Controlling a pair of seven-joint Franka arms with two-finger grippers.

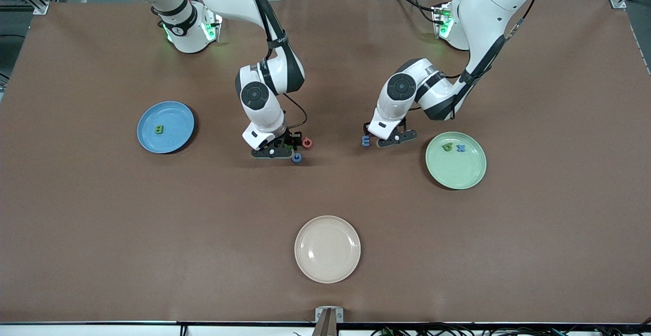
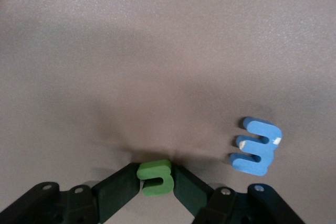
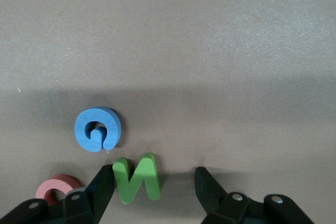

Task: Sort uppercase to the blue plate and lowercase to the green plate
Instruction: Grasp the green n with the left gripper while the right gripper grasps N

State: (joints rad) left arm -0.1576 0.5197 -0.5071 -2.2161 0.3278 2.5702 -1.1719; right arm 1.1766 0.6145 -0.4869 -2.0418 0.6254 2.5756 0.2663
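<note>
Green N (image 3: 137, 178), blue G (image 3: 98, 129)

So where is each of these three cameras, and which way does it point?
Front view: high across the table, facing both arms' bases; shows both arms, the blue plate, green plate and cream plate.
Left wrist view: on the left arm's wrist, looking down at its left gripper clamping the green u, beside the blue m.
Right wrist view: on the right wrist, looking down at its right gripper, open around the green N.
Shared: the front view also shows the blue m.
</note>
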